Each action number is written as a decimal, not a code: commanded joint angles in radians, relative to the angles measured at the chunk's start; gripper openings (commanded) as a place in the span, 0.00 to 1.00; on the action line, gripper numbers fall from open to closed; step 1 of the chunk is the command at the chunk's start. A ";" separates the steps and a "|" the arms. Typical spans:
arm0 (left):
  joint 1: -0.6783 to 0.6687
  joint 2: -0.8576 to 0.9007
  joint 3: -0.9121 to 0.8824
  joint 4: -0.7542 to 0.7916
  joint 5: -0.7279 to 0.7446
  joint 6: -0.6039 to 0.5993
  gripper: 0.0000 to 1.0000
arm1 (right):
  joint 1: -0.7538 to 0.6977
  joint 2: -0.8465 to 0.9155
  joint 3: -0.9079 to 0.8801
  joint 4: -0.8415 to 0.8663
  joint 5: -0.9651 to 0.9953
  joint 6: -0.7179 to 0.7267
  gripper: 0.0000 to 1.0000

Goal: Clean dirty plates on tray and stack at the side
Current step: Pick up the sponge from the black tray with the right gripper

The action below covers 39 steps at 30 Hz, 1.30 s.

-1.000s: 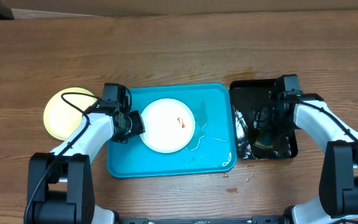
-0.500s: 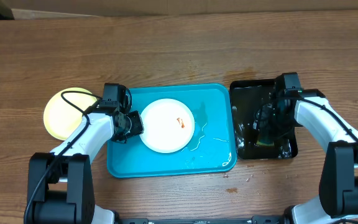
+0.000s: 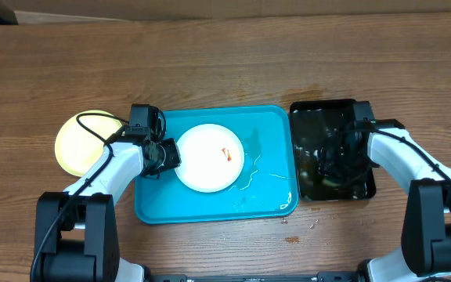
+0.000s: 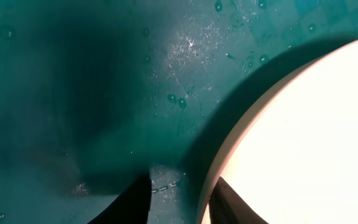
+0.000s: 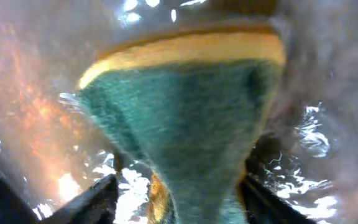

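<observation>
Overhead view: the white plate (image 3: 210, 158) lies in the tray (image 3: 151, 205), middle-left of the frame, with a small red smear (image 3: 227, 153) on it. The yellow plate (image 3: 81, 145) sits on the table (image 3: 210, 70) at far left, outside the tray.
Nearer arm: my left gripper (image 3: 165, 155) is at the white plate's left rim. My right gripper (image 3: 337, 157) is well apart, over the black tray (image 3: 308, 117) at the right.
Key relation: the plate lies to the right of my left jaws. It is round, so no long axis matters, only the rim.
Left jaws: narrow, with a gap; I judge they are not yet closed on the rim.
Left wrist view only: my fingertips (image 4: 138, 199) at the bottom edge, wet tray between them, and the plate rim just beside the right-hand one. Overhead hides this under my wrist.
Right jaws: they seem to pinch the sponge (image 5: 185, 112) at its near end.
Right wrist view only: green scrub face, yellow back, long axis running up the frame away from my jaws, water (image 5: 303, 137) shining around. Overhead shows only dark glare there.
Next need: I think the rim must sit deeper in the left gap before any lift.
</observation>
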 commanded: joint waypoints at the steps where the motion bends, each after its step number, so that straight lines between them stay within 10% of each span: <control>1: -0.007 0.012 -0.015 0.004 -0.018 0.028 0.20 | -0.010 0.003 0.006 0.039 0.055 0.005 0.55; 6: -0.007 0.012 -0.016 -0.003 -0.010 0.027 0.04 | -0.003 0.003 0.006 0.023 0.061 0.005 0.04; 18: -0.007 0.012 -0.016 -0.007 -0.010 0.027 0.04 | 0.025 -0.071 0.232 -0.291 0.066 0.007 0.04; 39: -0.007 0.012 -0.016 0.000 0.072 0.050 0.04 | 0.025 -0.070 0.248 -0.301 0.067 0.068 0.04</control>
